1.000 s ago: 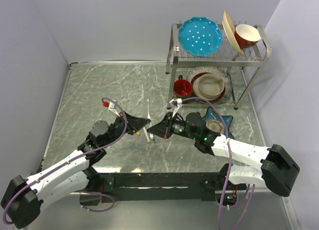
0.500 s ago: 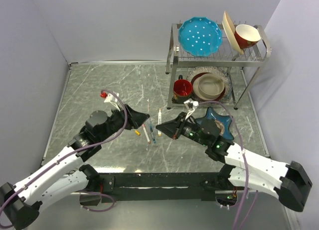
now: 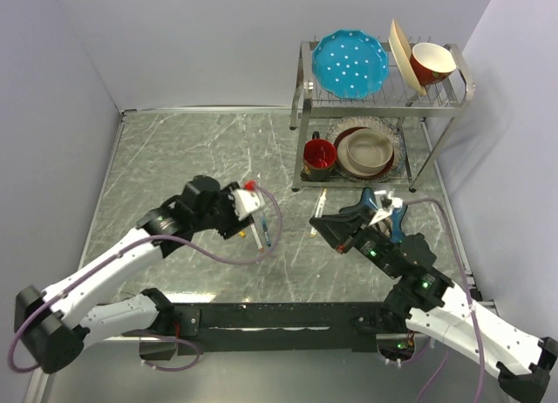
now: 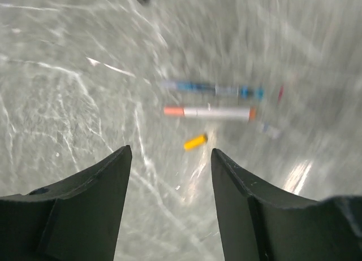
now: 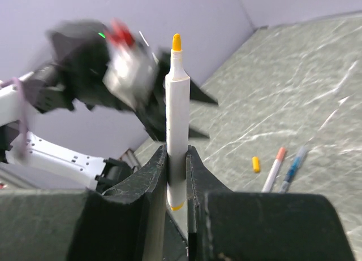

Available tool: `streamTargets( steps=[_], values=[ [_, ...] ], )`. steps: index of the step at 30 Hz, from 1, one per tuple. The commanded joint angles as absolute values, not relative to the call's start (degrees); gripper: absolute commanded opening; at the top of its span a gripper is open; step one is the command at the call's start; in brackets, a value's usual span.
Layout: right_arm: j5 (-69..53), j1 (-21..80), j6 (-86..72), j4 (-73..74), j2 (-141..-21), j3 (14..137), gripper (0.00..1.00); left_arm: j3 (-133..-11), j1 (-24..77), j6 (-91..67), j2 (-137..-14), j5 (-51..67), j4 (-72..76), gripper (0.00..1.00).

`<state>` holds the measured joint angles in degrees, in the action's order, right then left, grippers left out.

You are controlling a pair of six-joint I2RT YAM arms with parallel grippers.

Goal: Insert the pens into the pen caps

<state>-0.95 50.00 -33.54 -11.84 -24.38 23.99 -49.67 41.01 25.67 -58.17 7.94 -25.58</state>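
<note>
My right gripper (image 5: pixel 176 153) is shut on a white pen (image 5: pixel 177 103), held upright with its yellow tip bare; seen from above, the right gripper (image 3: pixel 319 220) holds this pen (image 3: pixel 320 201) off the table right of centre. A yellow-orange pen cap (image 4: pixel 195 141) lies loose on the table just ahead of my left gripper (image 4: pixel 169 165), which is open and empty. Beyond the cap lie a white pen (image 4: pixel 209 112) with a salmon-pink end and a blue pen (image 4: pixel 218 89), side by side. From above, the left gripper (image 3: pixel 237 221) hovers beside these pens (image 3: pixel 259 235).
A metal dish rack (image 3: pixel 384 98) at the back right holds a blue plate, bowls and a red mug (image 3: pixel 319 153). A blue star-shaped dish (image 3: pixel 370 198) sits behind my right arm. Walls close in the table on the left, back and right.
The two grippers were together at the upright white pen. My left gripper opened and swung over the pens on the table. My right arm drew back right, keeping the pen.
</note>
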Motion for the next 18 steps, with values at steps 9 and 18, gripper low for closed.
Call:
streamTargets(
  steps=[9, 18],
  values=[
    [8.2, 49.7, -29.2, -2.0, -12.8, 25.0, 0.0, -56.5, 38.9, 59.1, -79.9, 19.8, -35.9, 0.59],
    [11.2, 49.7, -27.6, 0.7, -9.3, 25.8, 0.0, -58.8, 37.4, 60.1, -89.5, 19.3, -35.9, 0.54]
  ],
)
